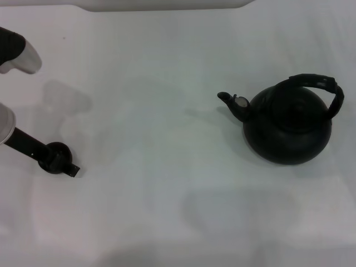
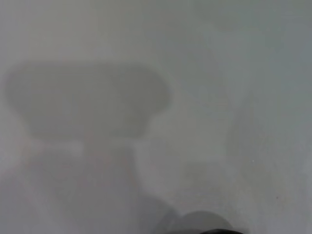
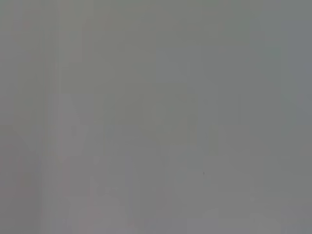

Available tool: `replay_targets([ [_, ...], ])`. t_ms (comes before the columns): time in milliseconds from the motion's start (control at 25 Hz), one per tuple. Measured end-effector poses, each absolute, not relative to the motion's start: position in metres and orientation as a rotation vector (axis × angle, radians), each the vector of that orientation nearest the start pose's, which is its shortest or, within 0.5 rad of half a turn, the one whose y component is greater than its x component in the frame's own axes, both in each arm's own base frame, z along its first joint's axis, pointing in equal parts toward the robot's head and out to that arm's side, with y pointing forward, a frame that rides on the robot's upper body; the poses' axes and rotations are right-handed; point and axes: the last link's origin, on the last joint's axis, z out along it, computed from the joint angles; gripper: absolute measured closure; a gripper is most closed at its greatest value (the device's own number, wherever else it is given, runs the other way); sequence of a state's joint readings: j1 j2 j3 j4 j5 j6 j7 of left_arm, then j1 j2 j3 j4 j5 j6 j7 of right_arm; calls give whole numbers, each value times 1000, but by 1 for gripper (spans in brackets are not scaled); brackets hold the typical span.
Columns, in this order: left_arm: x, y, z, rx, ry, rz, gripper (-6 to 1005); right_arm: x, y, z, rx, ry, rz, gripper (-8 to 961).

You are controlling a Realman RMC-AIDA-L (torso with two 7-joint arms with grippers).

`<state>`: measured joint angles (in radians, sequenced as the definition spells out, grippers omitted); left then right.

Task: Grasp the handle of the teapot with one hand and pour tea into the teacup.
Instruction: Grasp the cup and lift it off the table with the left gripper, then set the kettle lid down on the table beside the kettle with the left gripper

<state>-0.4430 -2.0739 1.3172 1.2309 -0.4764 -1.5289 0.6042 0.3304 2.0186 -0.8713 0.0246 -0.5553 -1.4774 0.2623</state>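
Note:
The teapot [image 1: 287,129] is round and matte black and stands upright on the right of the white table. Its short spout [image 1: 227,99] points left, and its thick black arched handle [image 1: 318,84] spans the top. The tiny dark teacup [image 1: 54,156] sits on the table at the far left. My left gripper [image 1: 71,168] reaches in from the left edge, and its black tip lies at the teacup. I cannot tell whether it holds the cup. A dark curved edge [image 2: 214,231] shows in the left wrist view. My right gripper is out of view.
The white tabletop [image 1: 167,167] stretches between teacup and teapot. Its far edge [image 1: 167,6] runs along the back. Part of my left arm [image 1: 16,53] hangs over the table's back left. The right wrist view shows only plain grey surface.

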Motion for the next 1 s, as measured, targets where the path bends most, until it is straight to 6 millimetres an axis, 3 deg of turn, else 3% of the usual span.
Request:
replay_targets([
  [560,-262,324,8,-2449,-1211,595,294,375,274,46,-1475,441,717,68],
  [840,-227,351,15,-2478,-1065,554,295,374,274,47,-1475,434,718,68],
  [920,-221,355,12,-2492,-1041,565,295,373,275,46,-1478,431,720,68],
  [960,-203,367,1,-2528,-994,608,295,373,275,46,-1481,430,721,68],
  [1000,-199,370,-2,-2535,-988,612,295,372,275,46,-1483,429,722,68],
])
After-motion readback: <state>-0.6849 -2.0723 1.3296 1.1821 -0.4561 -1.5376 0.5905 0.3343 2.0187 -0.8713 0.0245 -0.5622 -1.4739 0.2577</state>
